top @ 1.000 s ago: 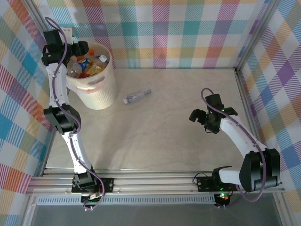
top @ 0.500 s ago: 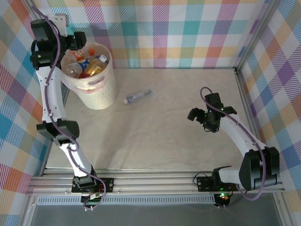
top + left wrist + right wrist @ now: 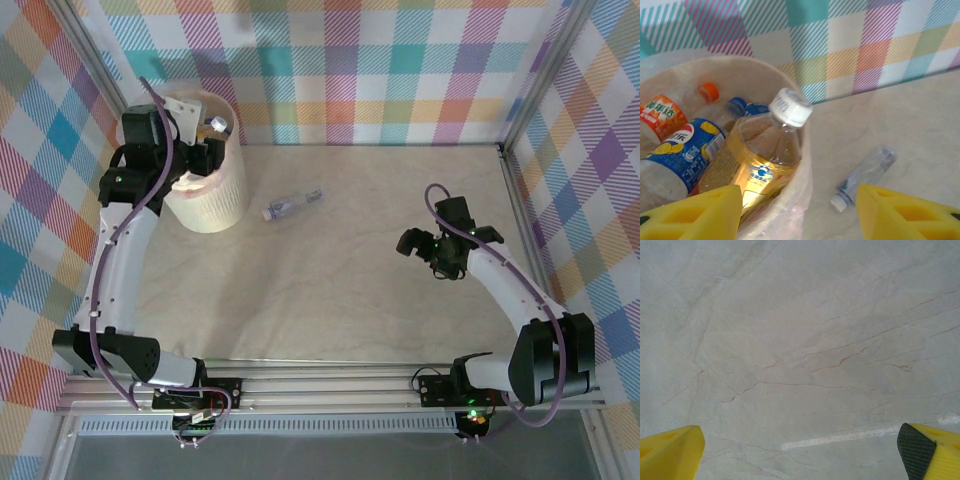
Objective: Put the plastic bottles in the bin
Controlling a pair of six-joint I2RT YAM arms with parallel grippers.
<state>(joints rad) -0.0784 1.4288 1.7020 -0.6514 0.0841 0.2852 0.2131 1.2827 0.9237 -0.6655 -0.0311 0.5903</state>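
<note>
Bin mouth mostly hidden by left arm; fingers cropped btm.

Bin whitish transl.; bottles inside w/ yellow, blue, orange labels; loose bottle clear, white cap; table beige, veined; walls pastel plaid.

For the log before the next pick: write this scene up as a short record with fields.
bin: upright, far left of the table
bottles: several in the bin, one white-capped against its rim
loose bottle: lying on the table, right of the bin
left gripper: open, empty, above the bin's edge
right gripper: open, empty, over bare table
</note>
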